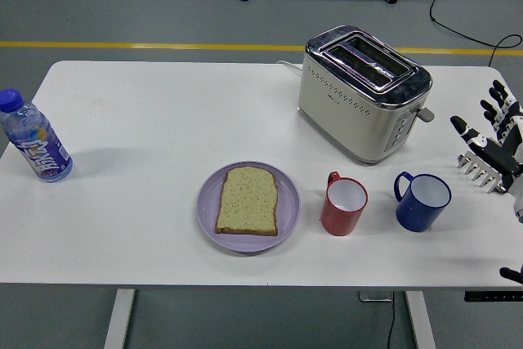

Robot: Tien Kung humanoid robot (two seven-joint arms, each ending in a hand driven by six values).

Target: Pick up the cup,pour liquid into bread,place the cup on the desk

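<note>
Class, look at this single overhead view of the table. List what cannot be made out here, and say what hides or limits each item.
1. Blue cup and red cup: their far outer sides are turned away from the head view.
2. Right hand: the wrist and arm are cut off by the right edge.
3. Slotted utensil: mostly hidden behind the right hand.
4. Bottle: the label print is too small to read.
5. Left hand: out of view.

Right hand open beside the cups, nothing held

The right hand (494,132) hangs at the table's (147,120) three o'clock edge, fingers spread, apart from the blue cup (422,201); a red cup (343,205) stands at the blue cup's nine o'clock, then bread (248,199) on a purple plate (207,210), toaster (364,91) at twelve, bottle (33,136) far at nine
</note>
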